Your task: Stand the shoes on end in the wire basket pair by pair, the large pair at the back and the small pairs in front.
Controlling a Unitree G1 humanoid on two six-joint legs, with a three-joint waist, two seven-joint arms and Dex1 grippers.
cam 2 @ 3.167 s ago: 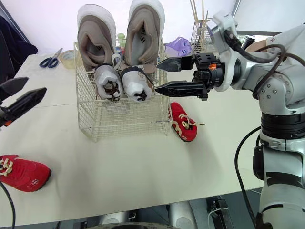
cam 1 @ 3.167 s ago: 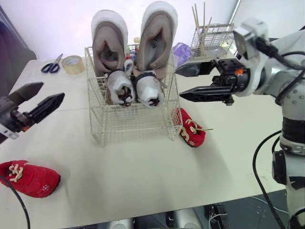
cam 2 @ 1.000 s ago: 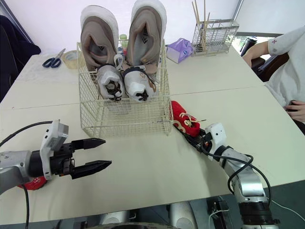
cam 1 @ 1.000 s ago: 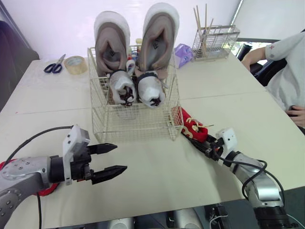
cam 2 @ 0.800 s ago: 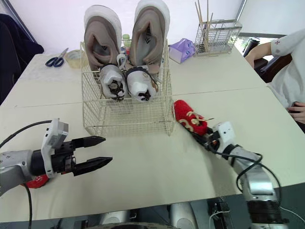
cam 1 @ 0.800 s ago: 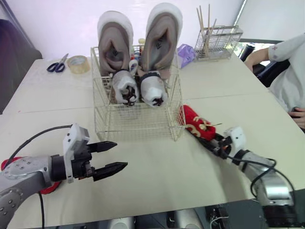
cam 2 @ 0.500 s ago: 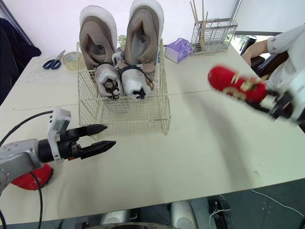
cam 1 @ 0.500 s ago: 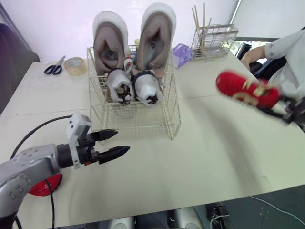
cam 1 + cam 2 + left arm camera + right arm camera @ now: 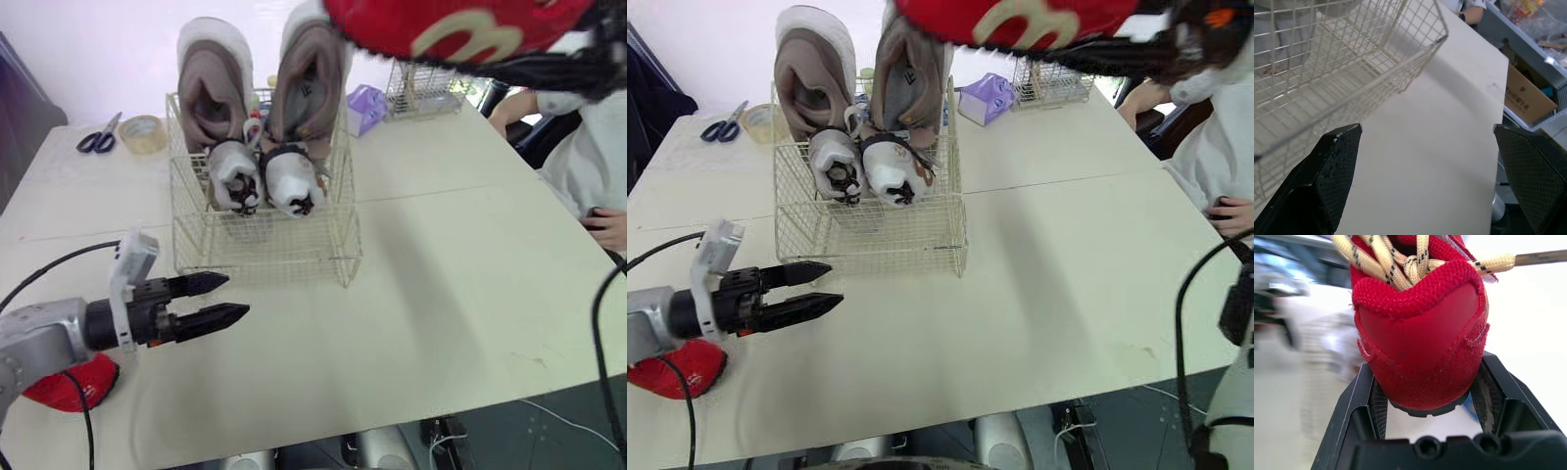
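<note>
Carrying 1 small red mesh shoe with cream laces (image 9: 460, 29) high above the pale table (image 9: 441, 284), over its far right part, lifted clear of everything below. Pinched at the heel between the 2 black fingers of the right gripper (image 9: 1427, 399), pads pressed to either side, with the toe toward the robot's left.

Judged to be the 3rd pair's turn. Already standing on end in the cream wire basket (image 9: 265, 250), near the far edge left of middle: 2 large grey-brown trainers (image 9: 208, 98) at the back and 2 small white shoes (image 9: 235, 176) in front of them. Lying flat at the near left corner, partly under the left arm: the other small red shoe (image 9: 61, 384). Hovering low just in front of the basket, the left gripper (image 9: 233, 296) — fingers spread, holding nothing.

Next, probably: bring the held shoe over the basket's free front strip, tip it on end, lower it beside the white pair without knocking them — then fetch its mate from the corner.
</note>
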